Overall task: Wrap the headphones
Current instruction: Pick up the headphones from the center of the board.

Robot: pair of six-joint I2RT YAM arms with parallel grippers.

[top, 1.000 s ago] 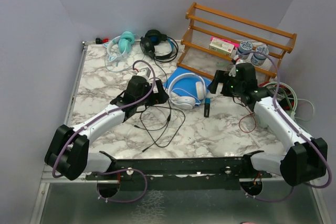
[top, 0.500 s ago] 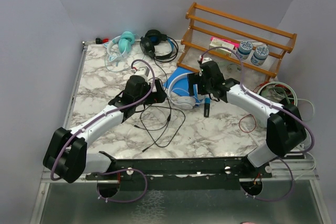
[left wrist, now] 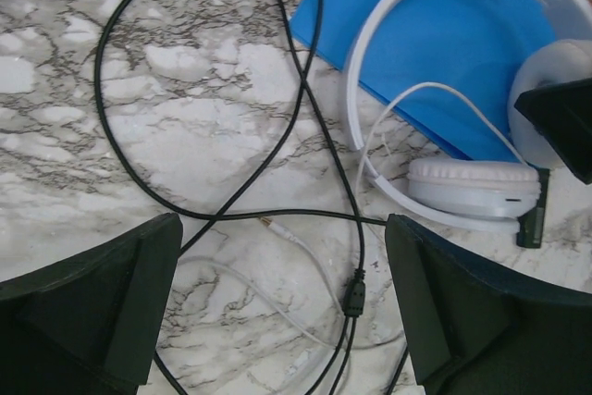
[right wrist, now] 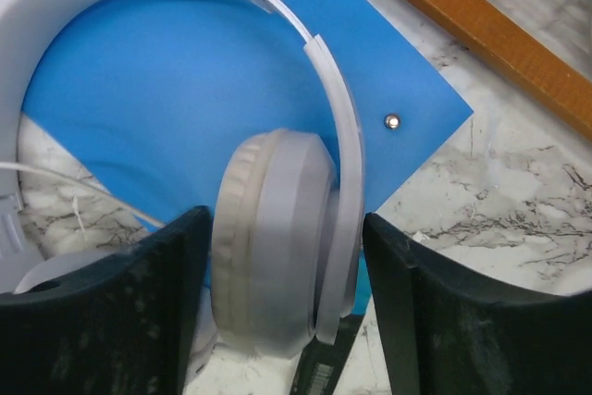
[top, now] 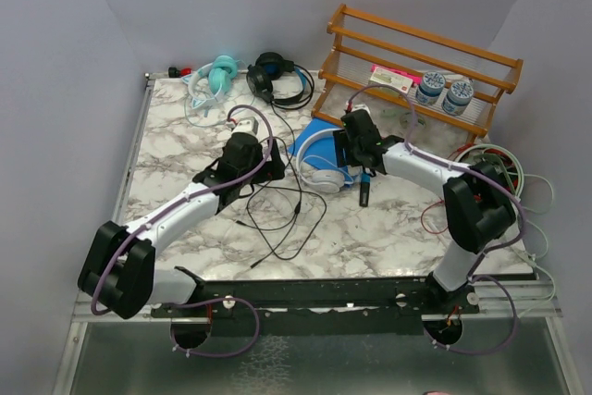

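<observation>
The white headphones (top: 324, 162) lie on a blue sheet (top: 313, 131) at mid-table. My right gripper (top: 351, 166) is down over their right ear cup (right wrist: 273, 238). Its fingers (right wrist: 139, 312) press against the cup on one side and the headband on the other. My left gripper (left wrist: 282, 312) hangs open above the marble. Between its fingers lie a black cable (left wrist: 356, 298) and the thin white cable with its plug (left wrist: 277, 228). The black headphones (top: 277, 76) and the teal headphones (top: 220, 73) rest at the table's far edge.
A wooden rack (top: 416, 53) with small jars (top: 444, 92) and a pink box stands at the back right. A black stick-shaped item (top: 364, 193) lies beside the white ear cup. Loose cable coils (top: 495, 168) sit at the right edge. Black cable loops (top: 277, 215) sprawl at mid-table.
My right arm has swung left from the rack to the white headphones, and its jaws have narrowed around the ear cup. The left arm has barely moved.
</observation>
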